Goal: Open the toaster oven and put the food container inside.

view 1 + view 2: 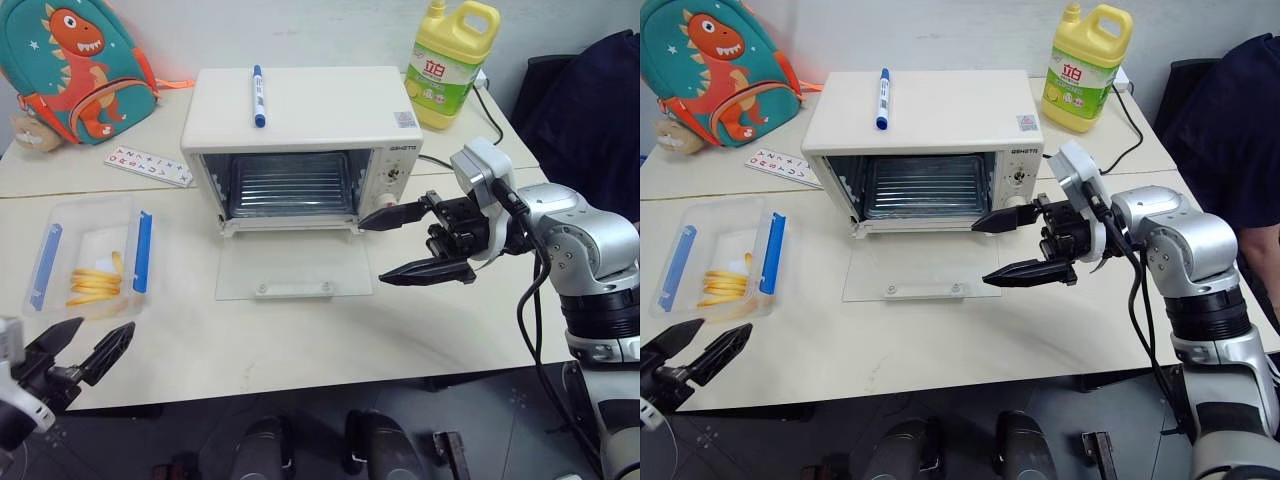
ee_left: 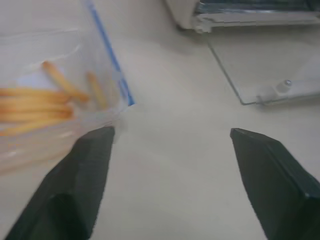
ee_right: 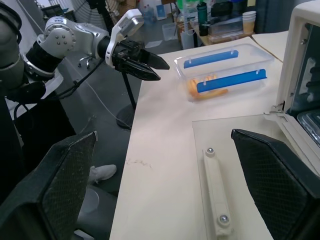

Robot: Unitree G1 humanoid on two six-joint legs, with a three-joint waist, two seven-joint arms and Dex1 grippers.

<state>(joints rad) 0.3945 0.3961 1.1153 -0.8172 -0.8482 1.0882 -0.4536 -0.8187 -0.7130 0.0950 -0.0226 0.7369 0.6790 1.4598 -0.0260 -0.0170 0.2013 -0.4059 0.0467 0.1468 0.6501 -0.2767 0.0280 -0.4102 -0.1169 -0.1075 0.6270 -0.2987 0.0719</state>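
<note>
Left gripper (image 1: 82, 349) stands wide open and empty at the table's near edge, just short of the food container (image 1: 90, 256). Our right gripper (image 1: 405, 243) is likewise spread and empty, level beside the toaster oven (image 1: 300, 150), whose glass door (image 1: 293, 268) lies flat on the table (image 1: 330, 340), so opening looks done. We judge the container grasp comes next: close on the short near wall, clear of the blue clips, and lift level so the fries stay put. Open tabletop lies between container and door; the door's front edge and handle must be cleared on the way in.
</note>
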